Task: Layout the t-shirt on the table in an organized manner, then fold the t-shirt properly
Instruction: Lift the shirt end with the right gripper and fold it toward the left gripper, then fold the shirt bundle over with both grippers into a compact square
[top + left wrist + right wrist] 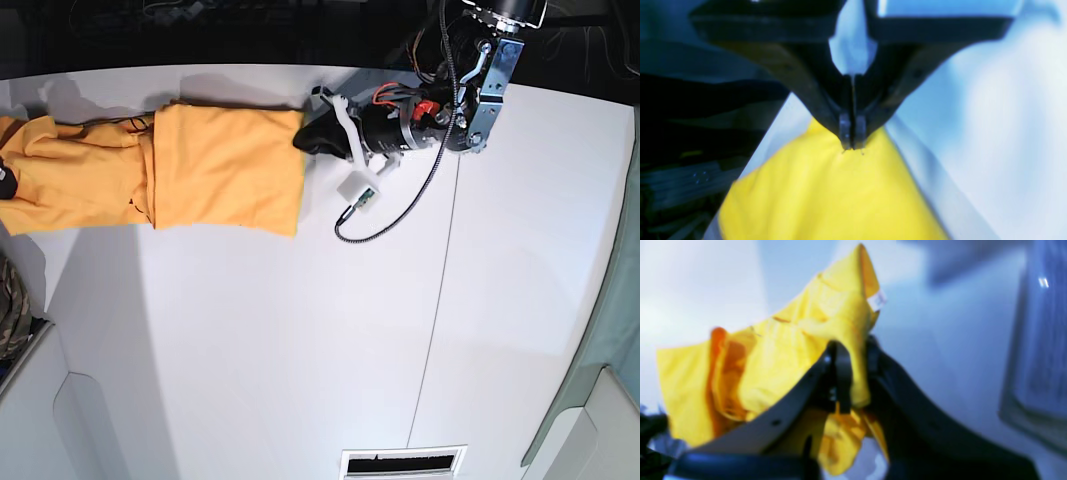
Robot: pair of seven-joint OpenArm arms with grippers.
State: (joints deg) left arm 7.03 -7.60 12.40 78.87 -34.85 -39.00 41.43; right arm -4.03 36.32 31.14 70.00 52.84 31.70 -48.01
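The orange-yellow t-shirt is held stretched in the air above the far left of the white table, plain side up, its left part bunched and folded over. My left gripper is shut on the shirt's right edge. The left wrist view shows its jaws pinched on yellow cloth. My right gripper is shut on a bunched fold of the shirt that has a white label. In the base view the right gripper is hidden at the left edge of the frame.
A small white box on a black cable is the camera on the left gripper, just right of the shirt. A dark seam line runs down the table. A vent slot sits at the front edge.
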